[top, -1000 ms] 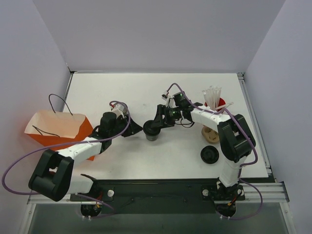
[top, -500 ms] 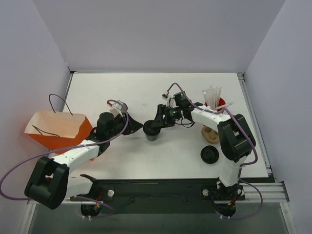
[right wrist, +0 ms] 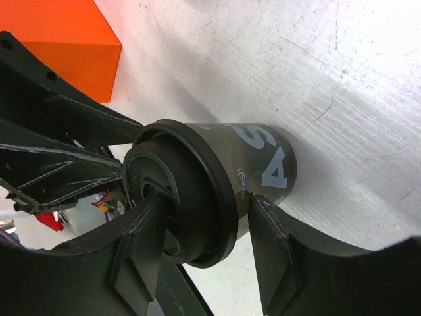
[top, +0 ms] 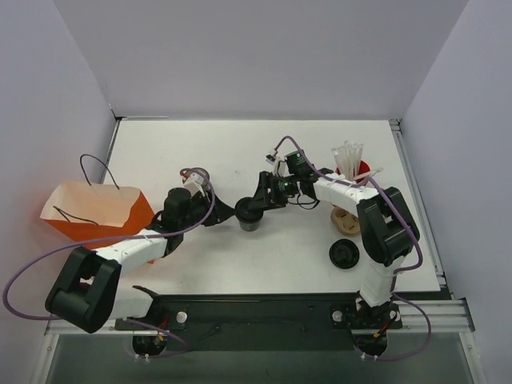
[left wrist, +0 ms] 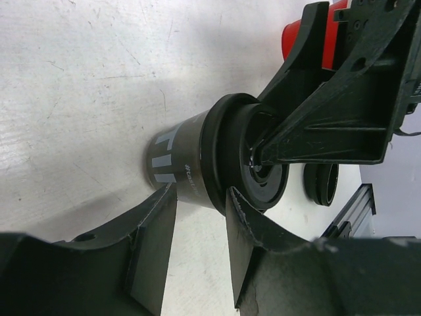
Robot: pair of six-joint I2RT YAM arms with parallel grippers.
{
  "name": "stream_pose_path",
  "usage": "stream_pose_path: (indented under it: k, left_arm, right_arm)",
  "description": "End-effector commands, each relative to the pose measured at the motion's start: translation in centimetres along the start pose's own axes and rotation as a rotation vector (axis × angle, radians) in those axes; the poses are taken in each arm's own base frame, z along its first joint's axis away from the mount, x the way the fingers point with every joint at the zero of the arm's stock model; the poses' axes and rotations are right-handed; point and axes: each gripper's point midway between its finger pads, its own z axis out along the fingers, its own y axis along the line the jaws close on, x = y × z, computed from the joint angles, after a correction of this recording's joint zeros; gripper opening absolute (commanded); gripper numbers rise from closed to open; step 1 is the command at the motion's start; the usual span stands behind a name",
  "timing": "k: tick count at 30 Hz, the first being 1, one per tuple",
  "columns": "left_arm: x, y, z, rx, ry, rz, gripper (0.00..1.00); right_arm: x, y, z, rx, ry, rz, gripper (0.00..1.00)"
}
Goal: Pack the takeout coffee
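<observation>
- Since the earlier frames the cup point(top: 250, 216) has not shifted. Only the left arm has moved, swinging its wrist and bringing its fingers to the cup's left side. The right arm holds its place.
- Location: the cup stands upright near the middle of the table point(top: 200, 144), with its black lid point(right wrist: 197, 184) seated on top.
- Right gripper point(right wrist: 205, 201): the fingers straddle the cup from the right. In its wrist view one finger lies over the lid's edge and the other lies against the cup wall. Whether they press firmly cannot be told.
- Left gripper point(left wrist: 200, 194): the jaws stand apart, with their tips at the cup's side just below the lid. Bare table shows between the fingers, and no clamp is seen.
- Bag point(top: 92, 206): an orange paper bag sits at the table's left edge, well apart from the cup, its pale inside showing.
- Elsewhere: a loose black lid point(top: 344, 254) and a red holder point(top: 362, 170) of white sticks are on the right side, away from the work.
- Step, as judged: this is the pick-up, possibly a hand-over between grippers. Packing has not yet begun.
- Next move, as judged: one gripper must take a firm hold on the wall below the lid. The other must draw clear before any lift. The cup must then travel upright to the bag's mouth.
</observation>
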Motion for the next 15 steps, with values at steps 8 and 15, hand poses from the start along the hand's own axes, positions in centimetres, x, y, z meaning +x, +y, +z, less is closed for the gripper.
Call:
stream_pose_path:
  k: [8,15]
  left_arm:
    - [0.2,-0.1,1.3,0.05,-0.003,0.012,0.45]
    - [0.7,2.1,1.8,-0.047,0.002,0.0,0.41]
  right_arm:
    - [2.0,-3.3,1.1,0.107,0.053,0.03,0.49]
    - [3.0,-4.5,1.4,0.13,0.077,0.048,0.48]
